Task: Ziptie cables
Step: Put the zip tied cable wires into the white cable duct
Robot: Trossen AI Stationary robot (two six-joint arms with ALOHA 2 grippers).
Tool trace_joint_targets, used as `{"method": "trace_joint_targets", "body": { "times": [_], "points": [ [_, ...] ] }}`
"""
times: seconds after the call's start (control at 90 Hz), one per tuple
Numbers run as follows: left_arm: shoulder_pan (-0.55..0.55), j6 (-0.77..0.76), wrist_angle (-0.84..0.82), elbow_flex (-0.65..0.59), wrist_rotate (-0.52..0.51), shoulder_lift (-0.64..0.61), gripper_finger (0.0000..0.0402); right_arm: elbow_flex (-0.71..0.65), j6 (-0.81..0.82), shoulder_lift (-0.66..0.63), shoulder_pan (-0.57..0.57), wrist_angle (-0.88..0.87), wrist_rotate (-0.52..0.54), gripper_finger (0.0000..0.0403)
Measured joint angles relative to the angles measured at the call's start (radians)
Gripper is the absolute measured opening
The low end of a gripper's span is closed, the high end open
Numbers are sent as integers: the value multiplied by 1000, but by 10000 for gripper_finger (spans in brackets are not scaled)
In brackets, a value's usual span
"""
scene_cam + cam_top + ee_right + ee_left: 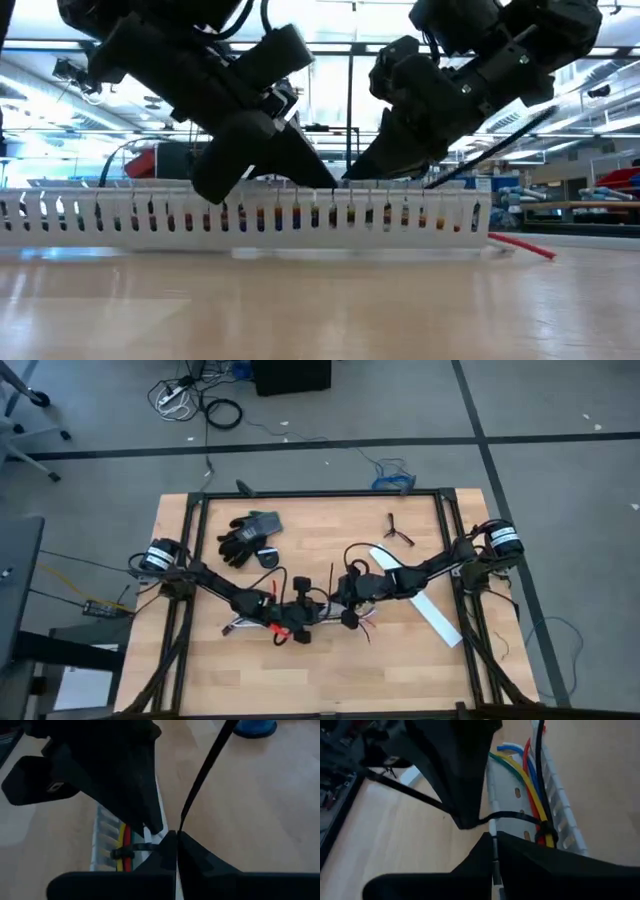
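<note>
The cables (532, 785), a bunch of yellow, green, blue, red and black wires, lie lengthwise in a white slotted channel (120, 215) at the table's middle (240, 627). The ziptie (517, 816), a thin black strap, is looped around the bunch (122, 853). Its free tail (207, 765) slants up and away (500, 140). My left gripper (480, 829) and my right gripper (167, 836) meet tip to tip over the channel (320, 610), the right one shut on the strap beside the loop, the left one on the channel's side wall. My left gripper pinches the channel's side wall between its fingertips, just beside the loop around the wires. It slants down from the table's left. The loop sits around the bunch in the channel. The tail runs on past the fingers. My right gripper pinches the ziptie (172, 837) at its fingertips, where the strap leaves the loop and turns upward. It slants down from the table's right. The tail (200, 785) rises straight and free above the fingers.
Black gloves (250, 535) and a small round black thing (268, 558) lie at the far left. A black forked clip (397, 530) lies at the far right. A long white strip (430, 605) lies under the right arm. A red wire end (522, 246) sticks out of the channel.
</note>
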Motion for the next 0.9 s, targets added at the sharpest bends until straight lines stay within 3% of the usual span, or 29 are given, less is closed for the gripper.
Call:
{"method": "trace_joint_targets", "body": {
  "times": [0.9],
  "points": [
    [23, -136, -153, 73, 30, -3, 0, 0, 4, -1, 48, -1, 82, 0]
  ]
}}
